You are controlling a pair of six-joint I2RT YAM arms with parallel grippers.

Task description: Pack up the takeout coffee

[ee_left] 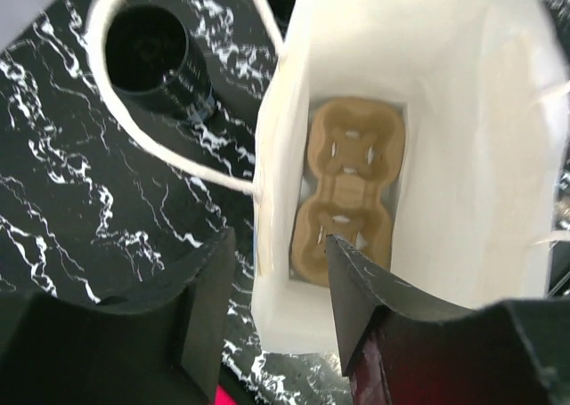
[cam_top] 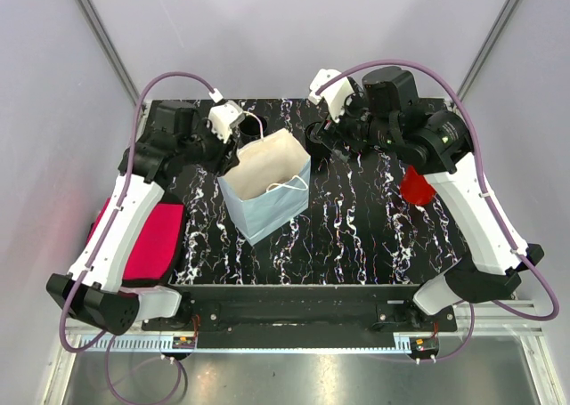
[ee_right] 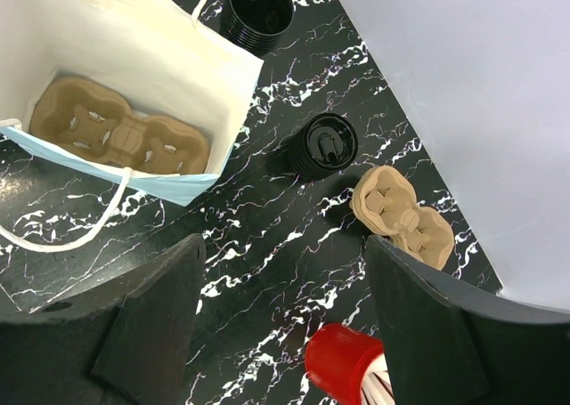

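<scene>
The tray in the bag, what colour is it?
Tan, like cardboard. The left wrist view shows the tray best.

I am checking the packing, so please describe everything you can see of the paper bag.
The paper bag stands upright and open on the black marbled table. It looks like paper, pale blue outside and white inside, with white cord handles. A brown pulp cup carrier lies flat on its bottom. The left gripper straddles one wall near the rim, one finger inside, one outside.
</scene>
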